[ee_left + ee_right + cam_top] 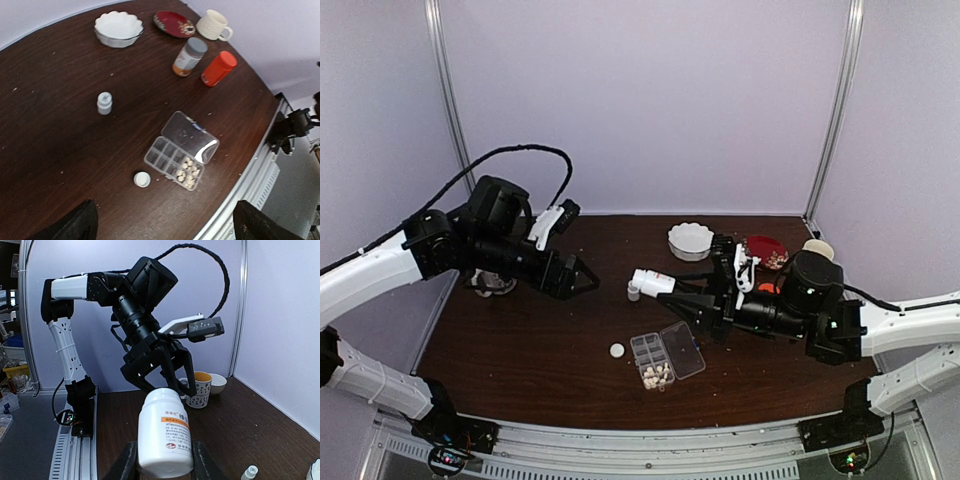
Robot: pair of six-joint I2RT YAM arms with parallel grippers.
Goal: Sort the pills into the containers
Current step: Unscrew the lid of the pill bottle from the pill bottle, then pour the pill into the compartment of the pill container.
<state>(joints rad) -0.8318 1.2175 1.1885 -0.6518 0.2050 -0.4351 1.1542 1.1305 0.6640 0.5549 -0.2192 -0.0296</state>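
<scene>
Near edge, top view: organiser box (648,350) lies open at 6 o'clock on the table, with its lid folded to its 3 o'clock, probably for filling. The pills (657,376) sit in its nearest cells; the other cells look bare. A loose white cap (617,350) is at the box's 9 o'clock.

Mid-table: right gripper (165,460) pinches a white bottle (165,432) at its base, the top aimed at the left gripper (165,212), whose jaws are spread wide and hold nothing. I can't tell whether the bottle is capped.

Far, 1 o'clock: crockery partly hidden behind the right arm.
</scene>
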